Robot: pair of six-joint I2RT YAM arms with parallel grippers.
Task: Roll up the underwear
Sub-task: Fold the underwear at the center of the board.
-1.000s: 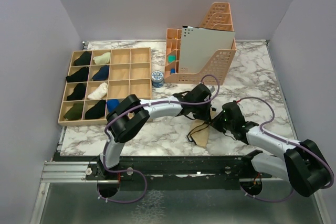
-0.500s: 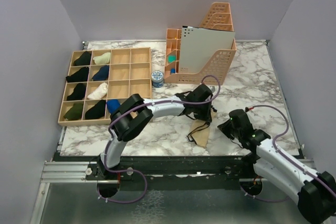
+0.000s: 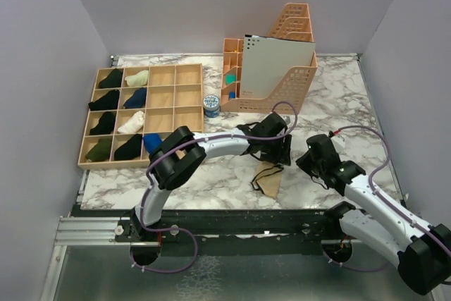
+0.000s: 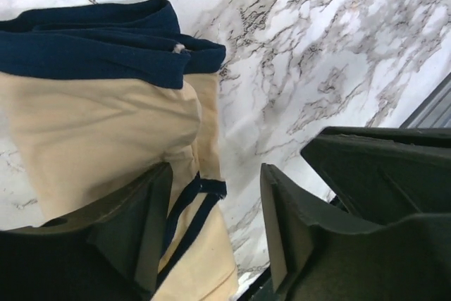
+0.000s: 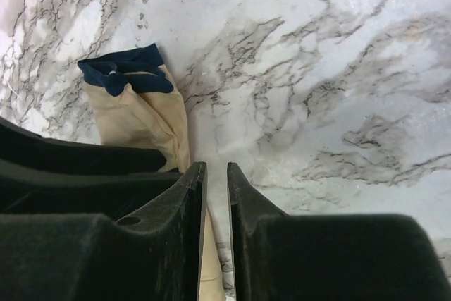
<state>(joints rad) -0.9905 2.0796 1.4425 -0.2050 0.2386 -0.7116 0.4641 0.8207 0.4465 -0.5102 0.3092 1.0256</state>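
Observation:
The underwear (image 3: 268, 178) is beige with navy trim and lies folded in a narrow strip near the table's front edge. My left gripper (image 3: 277, 154) hovers over its far end with jaws open. In the left wrist view the left gripper (image 4: 215, 209) straddles the underwear (image 4: 106, 125): the left finger (image 4: 144, 230) rests over the beige cloth, and marble shows beside the right finger. My right gripper (image 3: 315, 163) stands to the right of the cloth, apart from it. In the right wrist view the right gripper (image 5: 215, 174) has a narrow gap holding nothing, with the underwear (image 5: 137, 114) off to its left.
A wooden compartment tray (image 3: 161, 96) holding rolled garments sits at the left. A small blue tin (image 3: 211, 105) and orange file holders (image 3: 278, 68) stand at the back. The table's front edge (image 3: 225, 206) runs just below the underwear.
My left gripper has opened and let go of the underwear. The right arm has pulled back to the right, away from the cloth, and its jaws have parted slightly.

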